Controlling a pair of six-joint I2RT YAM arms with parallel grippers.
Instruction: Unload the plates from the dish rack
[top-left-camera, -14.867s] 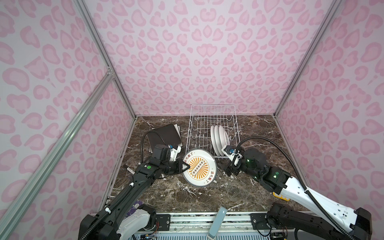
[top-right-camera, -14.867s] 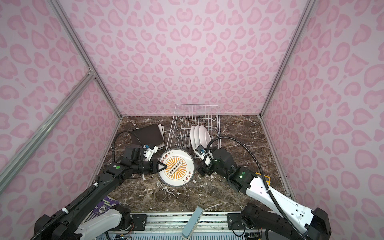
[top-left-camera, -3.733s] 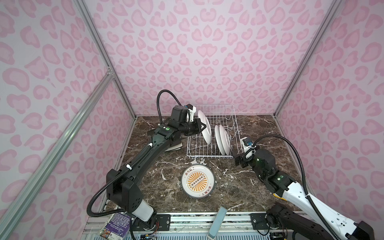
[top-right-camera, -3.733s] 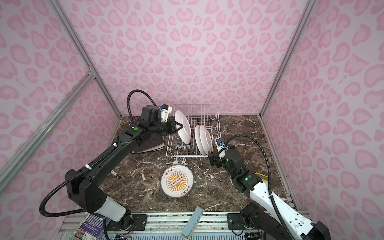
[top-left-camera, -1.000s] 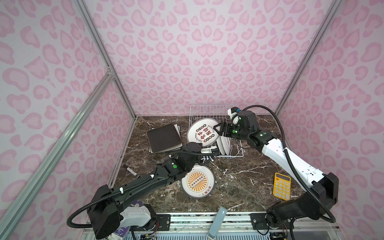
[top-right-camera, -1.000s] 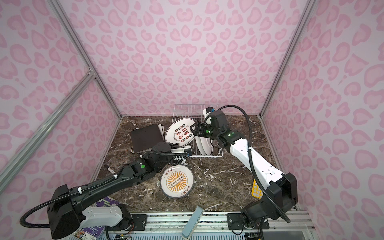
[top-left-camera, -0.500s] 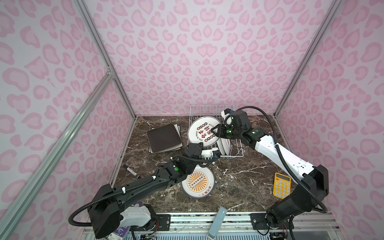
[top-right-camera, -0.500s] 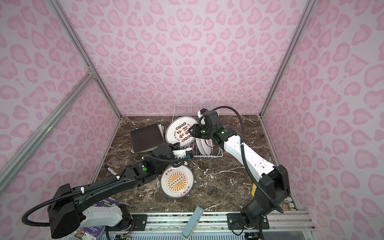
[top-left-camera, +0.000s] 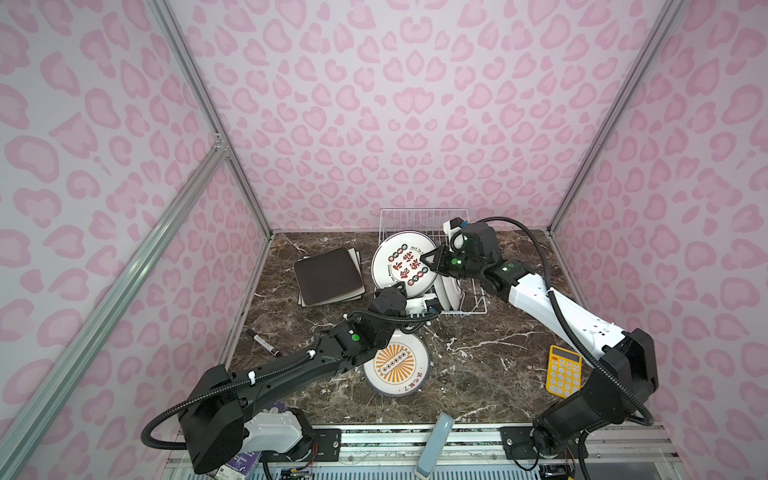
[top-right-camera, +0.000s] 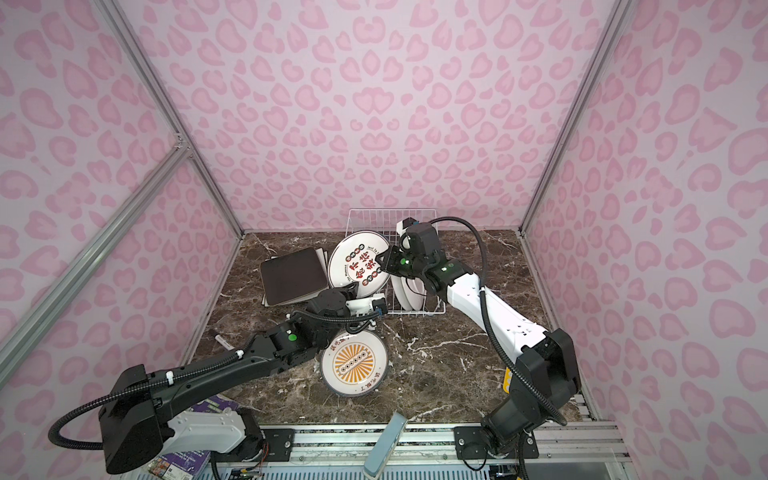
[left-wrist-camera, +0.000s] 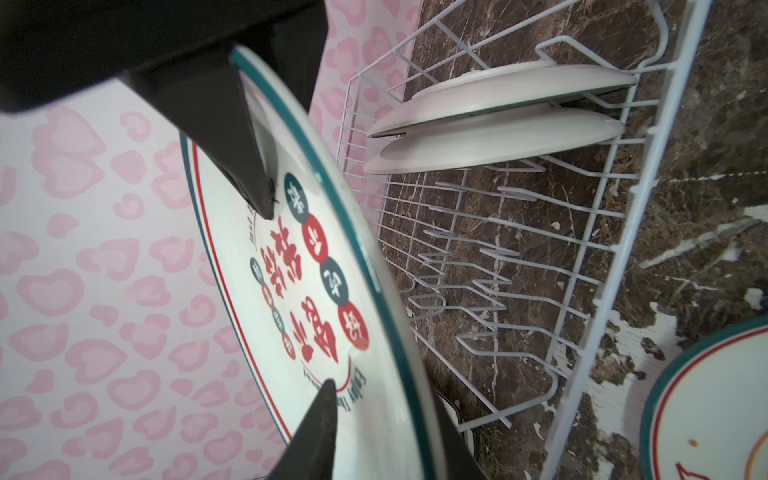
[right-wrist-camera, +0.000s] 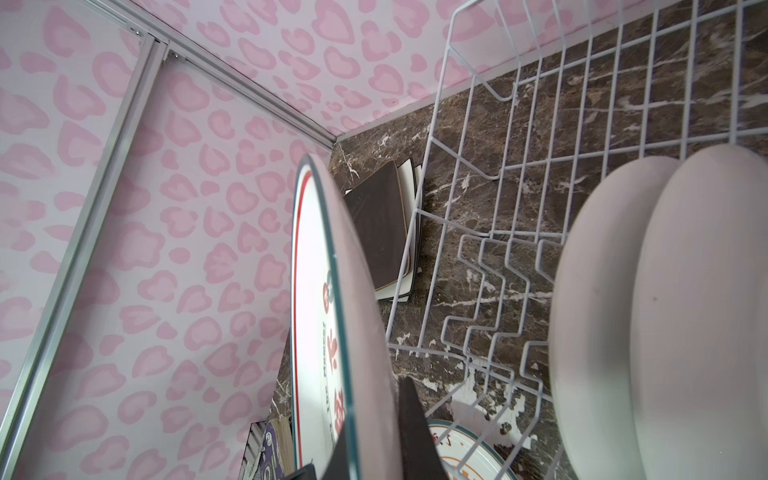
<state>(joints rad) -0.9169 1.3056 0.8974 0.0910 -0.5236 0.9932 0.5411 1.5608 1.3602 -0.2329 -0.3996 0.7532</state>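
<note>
Round plate, printed w/ red Chinese characters (small Latin print not legible), is held on edge at dish rack side, its rim clamped by right end effector. Lower rim is straddled by left end effector; grip can't be told. Two white plates are stood in the rack just beside right end effector. Orange-printed plate is laid on tabletop below left end effector.

Printed round plate stands tilted beside white rack holding two plates.

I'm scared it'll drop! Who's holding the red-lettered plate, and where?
The right fingers pinch the round plate by its right rim. The left fingers straddle its near rim; whether they grip cannot be told.
</note>
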